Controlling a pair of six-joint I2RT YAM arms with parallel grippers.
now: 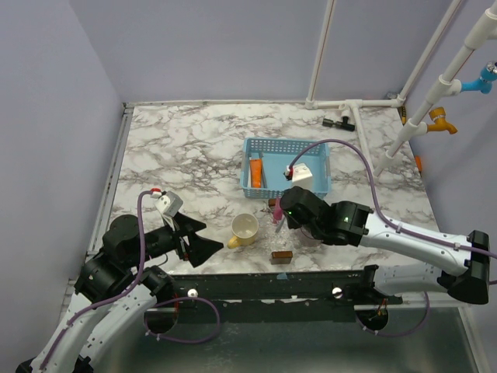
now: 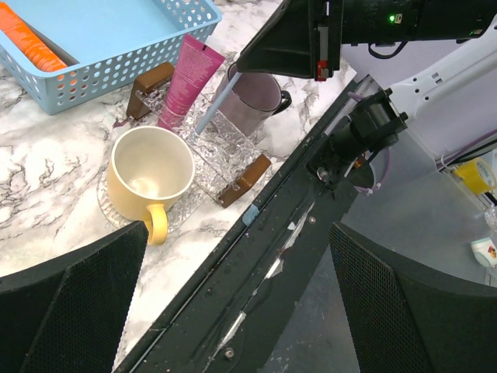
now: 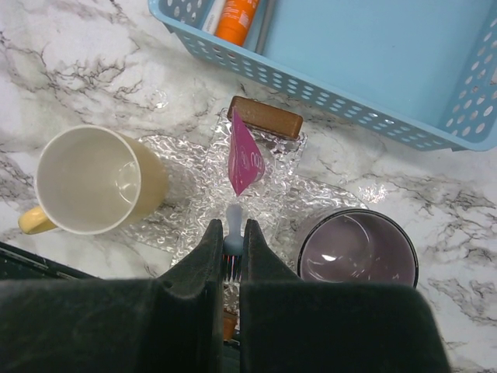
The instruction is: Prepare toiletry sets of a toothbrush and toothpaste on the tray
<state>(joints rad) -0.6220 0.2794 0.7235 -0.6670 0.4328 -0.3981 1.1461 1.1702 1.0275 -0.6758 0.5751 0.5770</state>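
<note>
Toothpaste (image 3: 245, 159) lies on the tray (image 3: 192, 186), the right gripper (image 3: 233, 245) pinches a toothbrush (image 3: 233, 216) above its six o'clock end, and the left gripper (image 2: 239, 233) is spread and empty.

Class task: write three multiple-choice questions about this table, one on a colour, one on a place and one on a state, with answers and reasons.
1. The mug is: A yellow; B green; C red.
2. The pink tube lies: A inside the mug; B on the clear tray; C under the table.
3. The right gripper is: A wide open; B shut on a toothbrush; C shut on the mug.
Answers: A, its wall and handle are yellow; B, it rests on the tray's glass; B, it pinches the brush.
</note>
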